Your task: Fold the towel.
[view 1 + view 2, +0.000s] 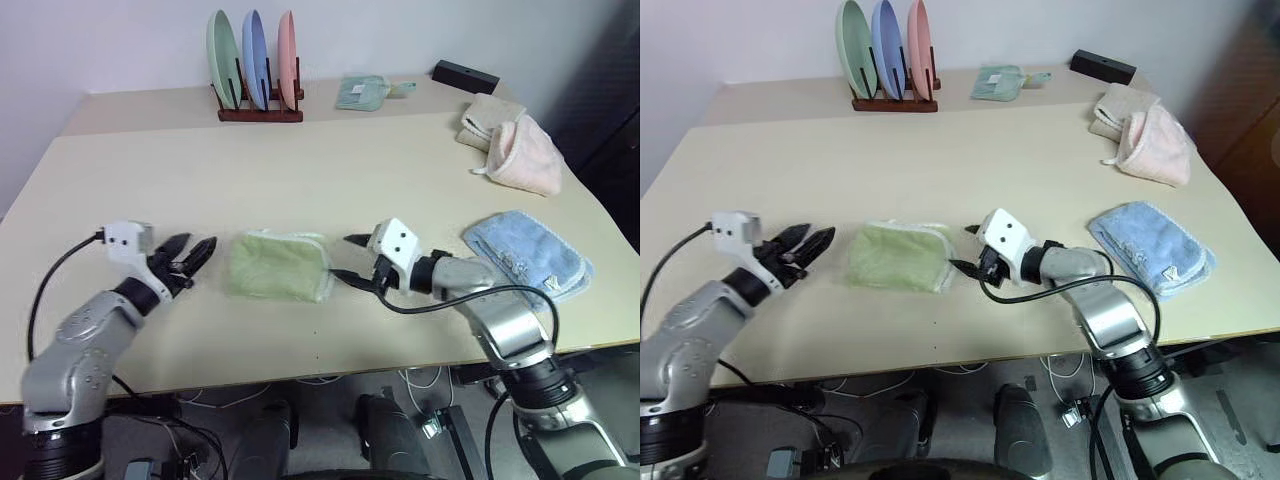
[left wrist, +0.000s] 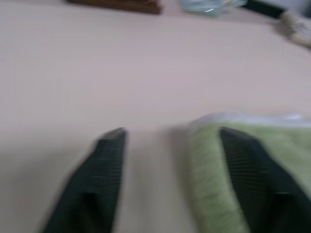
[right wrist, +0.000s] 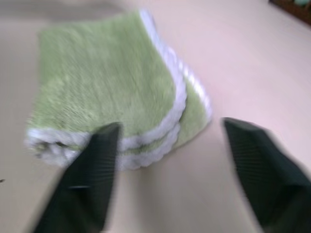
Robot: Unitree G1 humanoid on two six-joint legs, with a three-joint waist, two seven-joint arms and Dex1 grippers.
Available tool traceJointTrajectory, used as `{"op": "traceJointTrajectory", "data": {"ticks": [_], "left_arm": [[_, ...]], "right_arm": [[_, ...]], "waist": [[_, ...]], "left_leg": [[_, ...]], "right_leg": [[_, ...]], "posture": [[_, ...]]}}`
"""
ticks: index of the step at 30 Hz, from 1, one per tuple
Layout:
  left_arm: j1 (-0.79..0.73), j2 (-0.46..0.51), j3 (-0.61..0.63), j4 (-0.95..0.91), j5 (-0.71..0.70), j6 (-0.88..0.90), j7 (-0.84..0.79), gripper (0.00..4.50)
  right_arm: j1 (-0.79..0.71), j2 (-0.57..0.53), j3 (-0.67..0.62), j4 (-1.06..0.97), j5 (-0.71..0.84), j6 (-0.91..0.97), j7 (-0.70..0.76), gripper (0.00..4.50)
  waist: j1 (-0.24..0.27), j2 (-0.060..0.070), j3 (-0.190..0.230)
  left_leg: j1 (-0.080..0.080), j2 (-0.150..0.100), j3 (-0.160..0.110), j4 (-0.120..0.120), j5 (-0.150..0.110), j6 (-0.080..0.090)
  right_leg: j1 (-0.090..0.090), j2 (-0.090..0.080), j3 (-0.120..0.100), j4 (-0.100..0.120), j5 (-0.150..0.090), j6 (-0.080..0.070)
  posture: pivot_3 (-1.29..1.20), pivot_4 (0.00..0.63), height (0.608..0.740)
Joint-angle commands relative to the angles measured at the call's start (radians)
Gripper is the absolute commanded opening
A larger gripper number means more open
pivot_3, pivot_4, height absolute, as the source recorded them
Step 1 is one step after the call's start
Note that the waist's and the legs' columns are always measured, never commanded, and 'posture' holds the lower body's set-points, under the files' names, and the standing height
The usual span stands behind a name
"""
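From the head camera, the towel (image 1: pixel 277 266) lies folded into a compact green pad near the front of the table (image 1: pixel 300 160), between the left gripper (image 1: pixel 192 254) and the right gripper (image 1: pixel 352 259), both with fingers apart and holding nothing. The fold looks done; what remains seems to be another grip on the towel with the left gripper. A blue towel (image 1: pixel 527 253) lies near the right arm, and bare tabletop stretches toward the plate rack (image 1: pixel 258 75).

The left wrist camera shows spread fingers (image 2: pixel 104 165) at the towel's edge.

The right wrist camera shows whitish trim stacked in layers between parted fingers (image 3: pixel 97 160).
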Motion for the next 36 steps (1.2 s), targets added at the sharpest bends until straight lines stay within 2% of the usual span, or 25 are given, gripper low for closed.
{"op": "traceJointTrajectory", "data": {"ticks": [1,5,10,14,17,24,27,30,36], "left_arm": [[0.004,-0.035,0.022,0.017,-0.106,0.136,0.049,4.43],[-0.020,-0.072,0.033,0.028,-0.170,0.216,0.094,4.43],[-0.060,-0.206,0.022,0.048,-0.359,0.340,0.177,4.43],[-0.059,-0.225,-0.046,0.014,-0.372,0.381,0.187,4.43],[-0.057,-0.248,-0.075,0.014,-0.348,0.364,0.211,3.64],[-0.058,-0.268,-0.084,-0.002,-0.362,0.335,0.222,0.05],[-0.059,-0.264,-0.084,-0.022,-0.361,0.312,0.207,0.02],[-0.097,-0.281,-0.030,-0.022,-0.362,0.238,0.233,0.02],[-0.298,-0.241,0.215,0.168,-0.244,-0.050,0.426,0.02]], "right_arm": [[-0.027,-0.007,-0.015,-0.064,0.025,-0.004,0.021,4.50],[-0.031,-0.010,-0.014,-0.071,0.027,-0.006,0.030,4.50],[-0.013,-0.021,0.000,-0.122,0.015,-0.021,0.037,4.50],[-0.006,-0.024,-0.004,-0.140,0.010,-0.020,0.030,4.50],[-0.003,-0.026,-0.009,-0.153,0.008,-0.019,0.023,4.50],[0.005,-0.032,-0.009,-0.161,0.004,-0.024,0.014,4.50],[0.004,-0.032,-0.007,-0.159,0.000,-0.026,0.012,4.50],[-0.002,-0.029,-0.008,-0.153,-0.004,-0.029,0.010,4.50],[-0.007,-0.031,-0.009,-0.143,-0.011,-0.038,0.014,4.50]], "waist": [[0.002,0.000,0.000],[0.005,-0.001,0.000],[0.006,-0.001,0.000],[0.006,-0.001,0.000],[0.007,-0.001,0.000],[0.005,-0.001,0.000],[0.006,-0.001,0.000],[0.006,-0.001,0.000],[0.003,-0.001,0.000]], "left_leg": [[0.000,0.000,0.000,0.000,0.000,0.000],[-0.001,0.000,-0.001,0.001,0.000,0.000],[-0.001,0.000,-0.001,0.001,0.000,0.000],[0.000,-0.001,-0.001,0.001,0.000,0.000],[0.000,-0.001,0.000,0.001,0.000,0.000],[0.000,-0.001,0.000,0.001,0.000,0.000],[-0.001,-0.001,0.000,0.001,0.000,0.000],[-0.001,-0.001,0.000,0.001,0.000,0.000],[-0.001,-0.001,-0.001,0.001,0.001,-0.001]], "right_leg": [[0.000,0.000,0.000,0.000,0.000,0.000],[0.000,0.000,0.000,0.000,0.000,0.000],[0.000,-0.001,0.000,0.000,0.000,0.000],[0.001,-0.001,0.000,0.000,0.000,0.000],[0.001,-0.001,0.000,0.000,0.000,0.000],[0.001,-0.001,0.000,0.000,0.000,0.000],[0.001,-0.001,0.000,0.000,0.000,0.000],[0.001,-0.001,0.000,0.000,0.000,0.000],[0.001,-0.001,0.000,-0.001,0.000,0.000]], "posture": [[0.00,0.150,0.740],[0.00,0.150,0.740],[0.00,0.150,0.740],[0.00,0.150,0.740],[0.00,0.150,0.740],[0.00,0.150,0.740],[0.00,0.150,0.740],[0.00,0.150,0.740],[0.00,0.150,0.740]]}}
